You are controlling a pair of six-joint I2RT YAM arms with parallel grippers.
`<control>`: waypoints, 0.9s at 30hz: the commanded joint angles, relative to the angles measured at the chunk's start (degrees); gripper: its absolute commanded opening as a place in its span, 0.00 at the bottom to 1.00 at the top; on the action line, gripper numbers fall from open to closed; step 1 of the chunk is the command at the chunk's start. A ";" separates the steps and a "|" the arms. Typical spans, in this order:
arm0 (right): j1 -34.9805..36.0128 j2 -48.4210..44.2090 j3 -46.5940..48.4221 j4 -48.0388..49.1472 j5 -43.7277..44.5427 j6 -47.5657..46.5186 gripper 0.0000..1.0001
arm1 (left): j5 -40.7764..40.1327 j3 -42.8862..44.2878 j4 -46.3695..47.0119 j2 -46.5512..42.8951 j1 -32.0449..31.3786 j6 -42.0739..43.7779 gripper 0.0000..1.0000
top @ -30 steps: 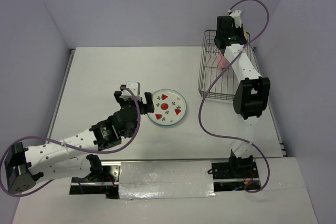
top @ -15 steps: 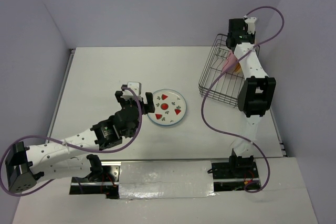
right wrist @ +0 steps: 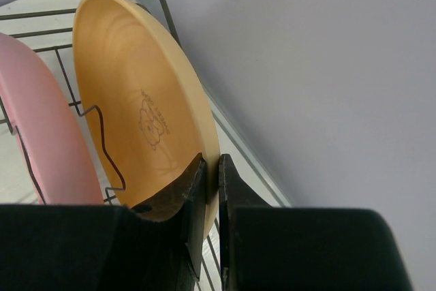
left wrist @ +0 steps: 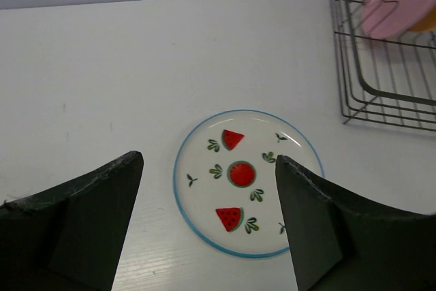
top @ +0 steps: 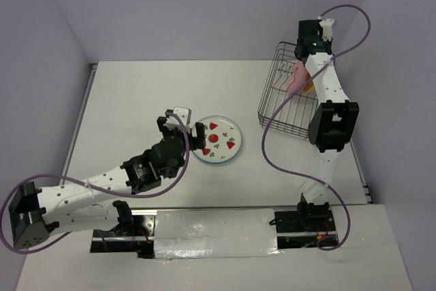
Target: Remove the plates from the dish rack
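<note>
White bench (top: 136,100) bears a black wire rack (top: 281,125); right fingers (right wrist: 195,199) pinch the rim of its round yellow-orange plate (right wrist: 136,86) for lifting, left fingers (left wrist: 88,202) gape.

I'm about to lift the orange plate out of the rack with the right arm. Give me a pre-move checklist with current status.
1. Right gripper jaws shut on the orange plate rim: ok.
2. Pink plate apart from the orange plate: ok, a gap shows in the right wrist view.
3. Divider prong clear of the orange plate's face: cannot tell.
4. Dish rack sitting flat on the table: cannot tell.
5. Printed plate flat on the table, outside the rack: ok.
6. Left gripper open, holding nothing: ok.
</note>
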 commanded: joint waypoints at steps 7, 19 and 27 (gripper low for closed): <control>0.02 -5.42 2.49 2.88 -0.49 6.13 0.00 | 19.47 19.21 0.56 15.52 -0.15 1.97 0.83; -2.80 -10.07 -3.74 1.91 -11.39 11.41 0.00 | 38.35 35.42 6.25 43.75 5.82 2.15 0.84; -2.80 -9.81 -4.97 2.87 -15.79 12.29 0.00 | 41.71 45.62 7.85 58.59 7.05 5.49 0.82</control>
